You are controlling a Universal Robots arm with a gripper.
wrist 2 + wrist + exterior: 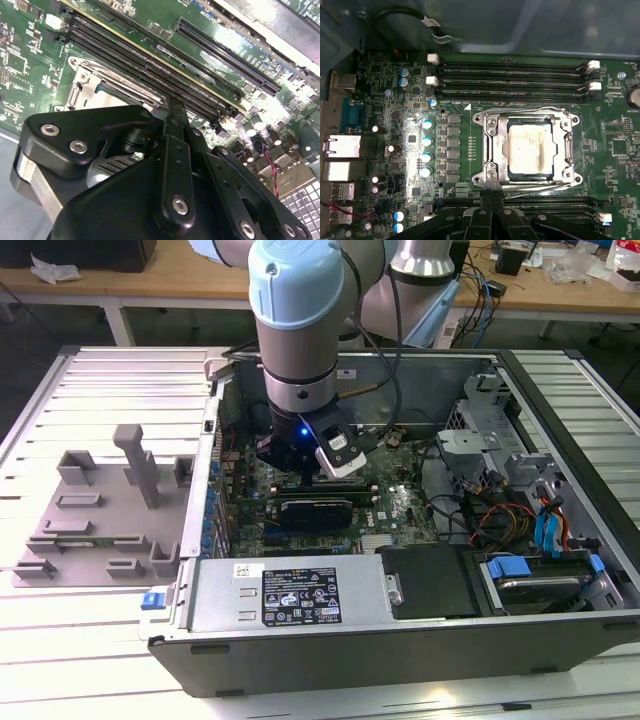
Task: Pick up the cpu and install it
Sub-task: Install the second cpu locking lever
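First wrist view, near to far: black gripper (pixel 492 225), finger state impossible to tell, low over motherboard (pixel 395 100); beyond, cpu (pixel 530 149) seated in socket frame (pixel 490 150). Likely light, rigid, fragile underneath; best held by opposite edges.

I see the cpu (pixel 530 148) in the first wrist view as a flat square chip with a pale, silvery top marked by a dull, smeared residue and a thin darker rim. It lies flat and level inside the metal-framed socket (pixel 492 150) on the green motherboard (pixel 615 150), squared to the frame, just beside the rows of memory slots (pixel 510 77).
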